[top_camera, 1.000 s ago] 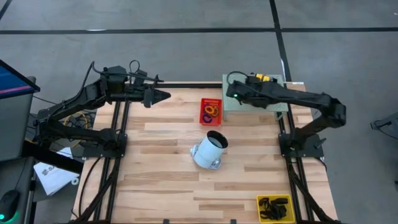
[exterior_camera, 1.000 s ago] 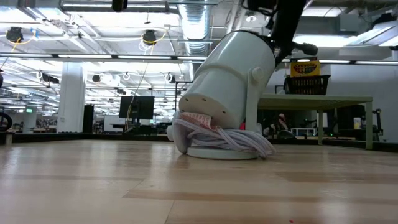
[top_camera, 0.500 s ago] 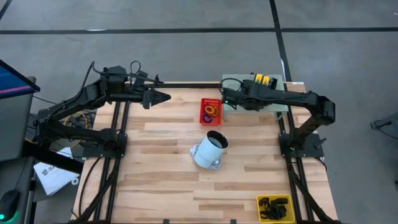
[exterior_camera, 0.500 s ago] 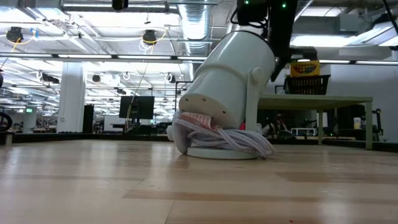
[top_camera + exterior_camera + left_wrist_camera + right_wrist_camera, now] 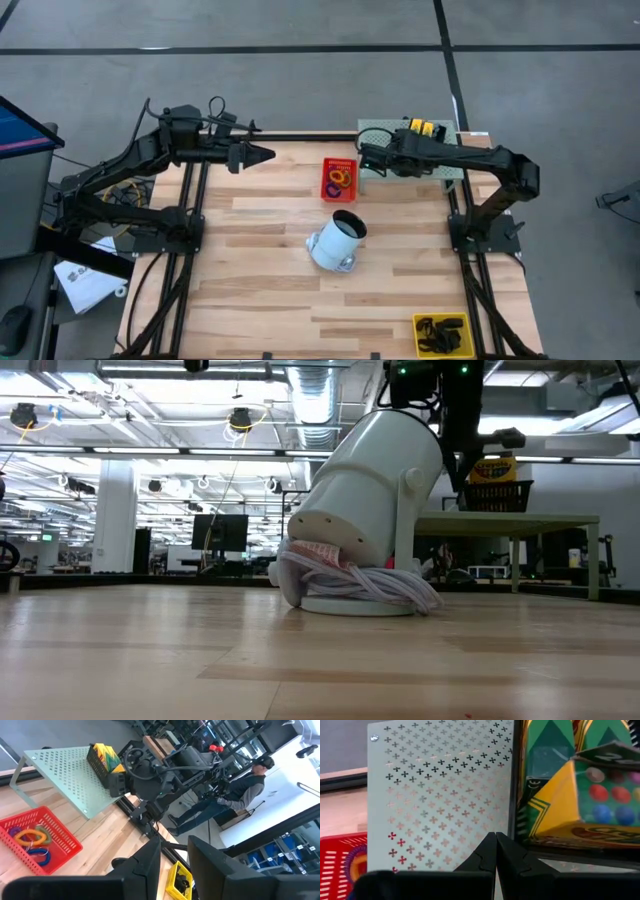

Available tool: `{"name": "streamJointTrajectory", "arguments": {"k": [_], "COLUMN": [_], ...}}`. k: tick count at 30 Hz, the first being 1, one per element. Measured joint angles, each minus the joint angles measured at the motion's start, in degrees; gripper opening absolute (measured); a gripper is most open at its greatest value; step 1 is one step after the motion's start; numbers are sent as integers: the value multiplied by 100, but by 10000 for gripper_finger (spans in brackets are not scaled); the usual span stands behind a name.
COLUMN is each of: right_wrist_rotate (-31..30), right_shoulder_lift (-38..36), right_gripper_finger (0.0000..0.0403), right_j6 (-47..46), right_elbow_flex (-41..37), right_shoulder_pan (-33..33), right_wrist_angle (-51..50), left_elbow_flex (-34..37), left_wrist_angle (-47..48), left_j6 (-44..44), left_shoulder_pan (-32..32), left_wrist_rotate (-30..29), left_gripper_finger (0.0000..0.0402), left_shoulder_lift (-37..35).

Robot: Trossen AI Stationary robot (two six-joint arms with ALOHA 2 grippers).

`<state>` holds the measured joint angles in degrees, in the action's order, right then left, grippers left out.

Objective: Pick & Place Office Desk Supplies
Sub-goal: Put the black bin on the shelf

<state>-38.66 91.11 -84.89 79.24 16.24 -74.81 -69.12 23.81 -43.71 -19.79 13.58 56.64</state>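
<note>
My right claw (image 5: 362, 157) is closed on nothing, poised over the pale perforated shelf (image 5: 378, 133) at the desk's (image 5: 270, 290) far edge. The crayon boxes (image 5: 570, 790) lean tilted in their black basket (image 5: 424, 128) there. My left claw (image 5: 268, 154) hovers slightly parted, empty. Rubber-band rings (image 5: 339, 180) lie flat in the red tray (image 5: 338, 164).

Even bright overhead light, glaring white ceiling strip lights (image 5: 150, 450), soft shadows, close crayon boxes (image 5: 570, 790) perhaps slightly blurred
</note>
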Motion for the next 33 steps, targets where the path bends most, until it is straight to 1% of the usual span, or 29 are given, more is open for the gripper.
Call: {"name": "streamJointTrajectory", "arguments": {"k": [5,15,24,28,33], "right_wrist_rotate": [9,66,93,-18,-43], "right_shoulder_lift": [-43,17,17,-42,-72], "right_gripper_finger": [0,0,0,0,0], "right_j6": [103,68,-6,-194,10], "right_elbow_flex": [-1,-2,-3,-9,-9], "right_shoulder_pan": [-49,-32,-54,-162,-153], "right_wrist_angle": [170,-624,-932,-622,110], "left_elbow_flex": [0,0,0,0,0], "left_wrist_angle": [-41,-62,-91,-89,-89], "left_j6": [-15,-30,-28,-29,-28], "left_shoulder_pan": [0,2,2,2,2], "left_wrist_rotate": [0,35,35,33,33], "left_gripper_finger": [94,94,94,94,94], "left_shoulder_lift": [0,0,0,-1,0]}}
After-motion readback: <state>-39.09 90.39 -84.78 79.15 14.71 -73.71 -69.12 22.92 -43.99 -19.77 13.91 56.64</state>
